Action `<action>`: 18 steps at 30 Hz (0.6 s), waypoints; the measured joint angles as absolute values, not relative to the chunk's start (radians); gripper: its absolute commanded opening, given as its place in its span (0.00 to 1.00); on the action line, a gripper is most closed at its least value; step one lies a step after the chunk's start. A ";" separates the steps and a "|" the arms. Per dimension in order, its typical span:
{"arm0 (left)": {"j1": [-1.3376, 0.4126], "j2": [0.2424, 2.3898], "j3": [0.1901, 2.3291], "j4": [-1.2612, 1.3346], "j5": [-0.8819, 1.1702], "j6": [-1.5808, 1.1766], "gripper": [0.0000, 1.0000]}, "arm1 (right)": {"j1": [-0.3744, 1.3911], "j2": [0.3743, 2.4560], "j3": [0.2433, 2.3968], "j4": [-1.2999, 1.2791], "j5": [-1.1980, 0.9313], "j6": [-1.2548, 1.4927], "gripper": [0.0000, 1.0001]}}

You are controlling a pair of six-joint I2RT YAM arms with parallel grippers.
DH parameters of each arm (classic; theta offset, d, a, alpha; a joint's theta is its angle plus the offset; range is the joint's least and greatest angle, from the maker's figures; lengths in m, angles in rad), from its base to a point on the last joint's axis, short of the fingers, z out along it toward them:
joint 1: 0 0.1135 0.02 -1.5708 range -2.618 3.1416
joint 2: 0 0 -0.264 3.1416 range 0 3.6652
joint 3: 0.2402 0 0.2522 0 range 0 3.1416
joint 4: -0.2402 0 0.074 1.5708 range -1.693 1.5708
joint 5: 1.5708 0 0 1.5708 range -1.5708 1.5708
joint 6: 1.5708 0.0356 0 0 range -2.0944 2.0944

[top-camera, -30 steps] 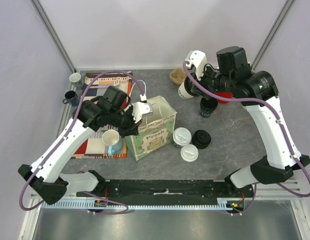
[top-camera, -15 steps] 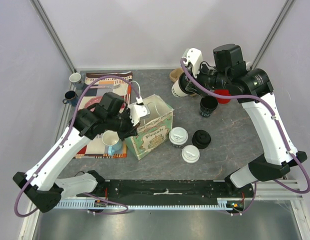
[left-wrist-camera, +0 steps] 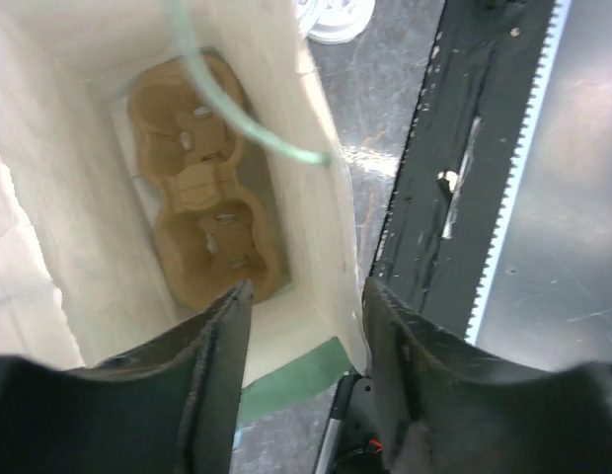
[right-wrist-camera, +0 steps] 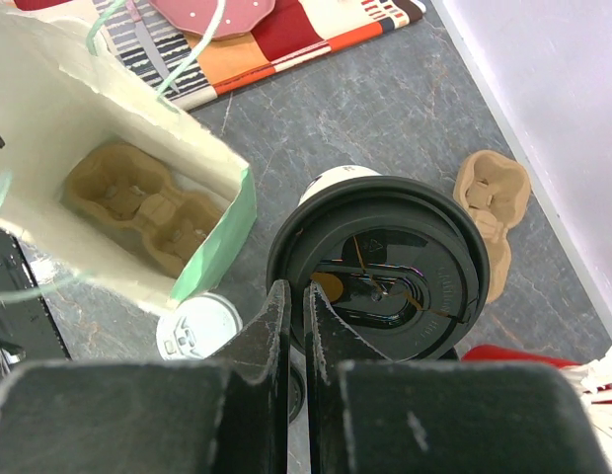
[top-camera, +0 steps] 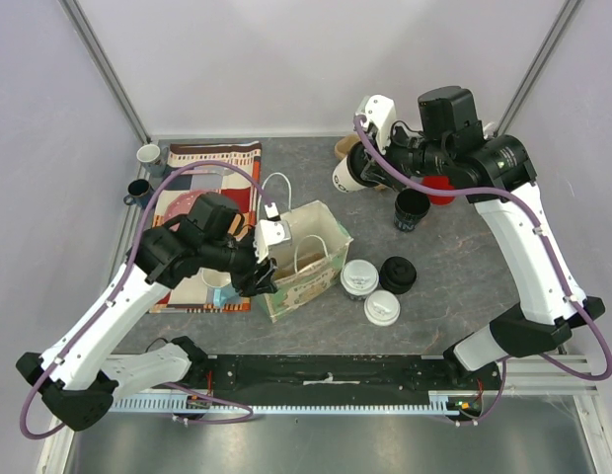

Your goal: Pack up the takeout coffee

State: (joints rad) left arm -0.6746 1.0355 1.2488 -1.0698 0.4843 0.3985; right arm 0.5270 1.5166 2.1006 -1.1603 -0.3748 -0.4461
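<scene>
Astride the near wall of the pale, green-trimmed paper bag (left-wrist-camera: 321,227), my left claw (left-wrist-camera: 306,296) stands parted, likely to steady it for loading. My right claw (right-wrist-camera: 296,291) pinches a black-topped pale cup (right-wrist-camera: 434,247); a white-lidded paper coffee cup stands apart from it, beside the bag.

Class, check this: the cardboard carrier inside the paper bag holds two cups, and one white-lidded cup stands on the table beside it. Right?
No. The carrier inside the bag is empty, as the left wrist view shows. One white-lidded cup does stand on the table beside it.
</scene>
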 measured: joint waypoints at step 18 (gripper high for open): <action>-0.672 1.034 1.480 -1.093 0.523 0.369 0.86 | 0.620 1.567 2.211 -1.163 -0.388 -0.449 0.00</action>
